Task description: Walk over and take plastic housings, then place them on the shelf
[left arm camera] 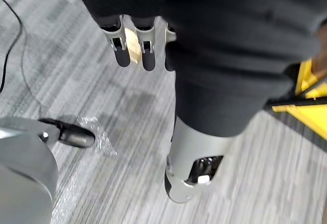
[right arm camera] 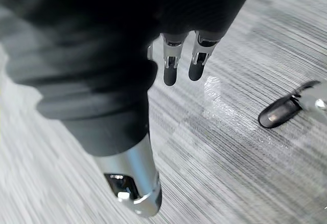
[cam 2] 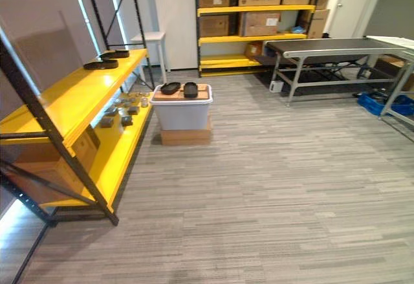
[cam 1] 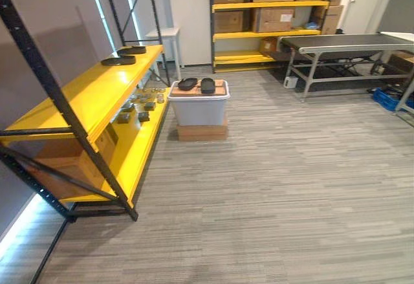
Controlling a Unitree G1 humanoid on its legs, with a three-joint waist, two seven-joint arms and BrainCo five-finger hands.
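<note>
Housings, two black ones, lie side by side on a board capping a white bin just beside the far end of the yellow shelf, probably staged there as the pickup point. Grey striped carpet runs flat and open out from the shelf, so walking should be easy. Well beyond the shelf stand a second rack of cardboard cartons and a grey conveyor table, neither likely part of this job. The bin sits on a low cardboard box, which I judge lifts the housings nearer hand height. Two more housings rest on the shelf's top level at its far end, so roughly half the work looks done. Small metal parts crowd the level below. Left hand and right hand hang over the carpet, fingers straight, holding nothing.
</note>
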